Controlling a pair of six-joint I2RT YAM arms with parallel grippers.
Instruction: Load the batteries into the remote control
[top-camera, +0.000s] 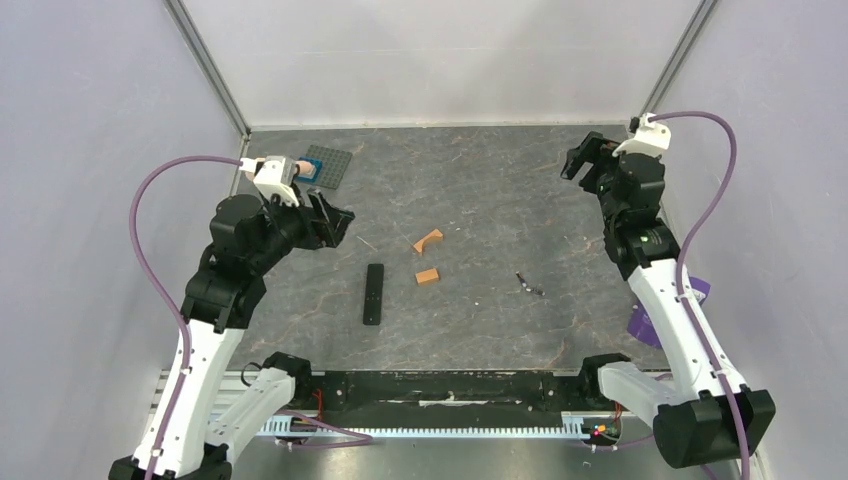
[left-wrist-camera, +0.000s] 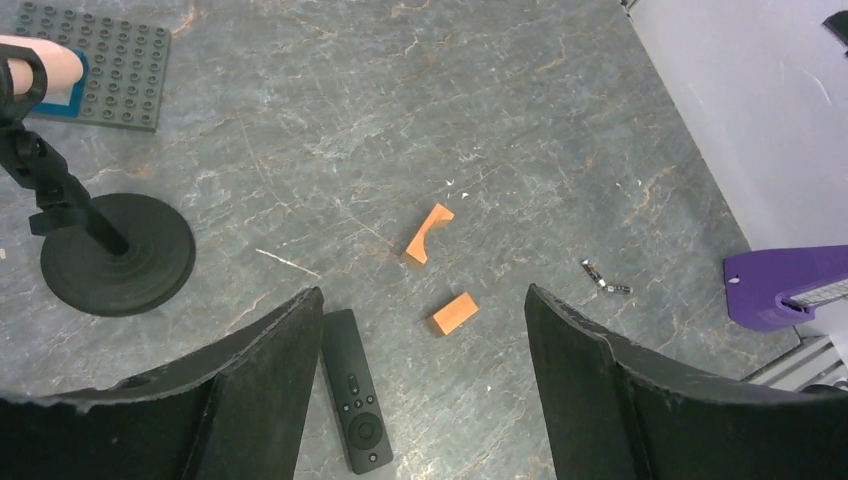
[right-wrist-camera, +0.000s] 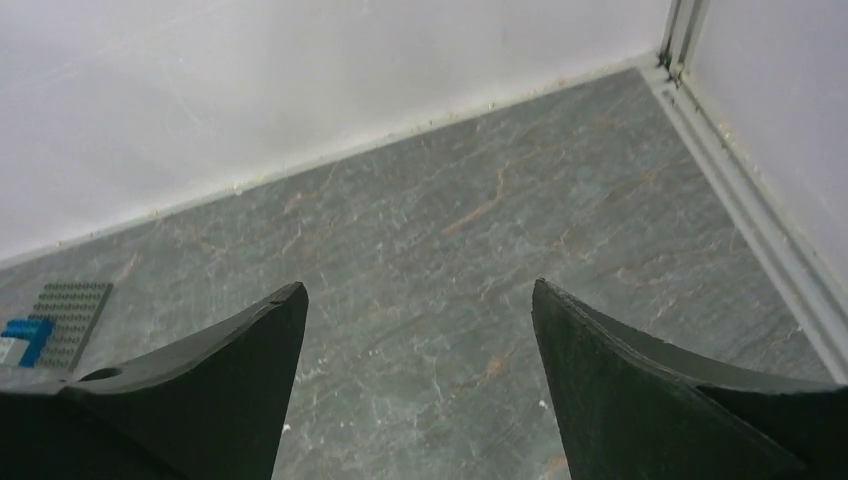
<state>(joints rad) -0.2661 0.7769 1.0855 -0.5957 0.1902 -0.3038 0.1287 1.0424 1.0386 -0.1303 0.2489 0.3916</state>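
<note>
Flipping the remote control (left-wrist-camera: 355, 405) seems first (it lies buttons-up): left gripper (left-wrist-camera: 422, 300), jaws apart and empty, should pinch its long edges squarely; right gripper (right-wrist-camera: 420, 290), equally agape, hangs well away.

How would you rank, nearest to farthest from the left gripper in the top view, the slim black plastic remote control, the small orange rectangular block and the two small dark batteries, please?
From the left gripper:
1. Slim black plastic remote control, closest, toward the bases.
2. Small orange rectangular block, further right.
3. Two small dark batteries, far right.
</note>
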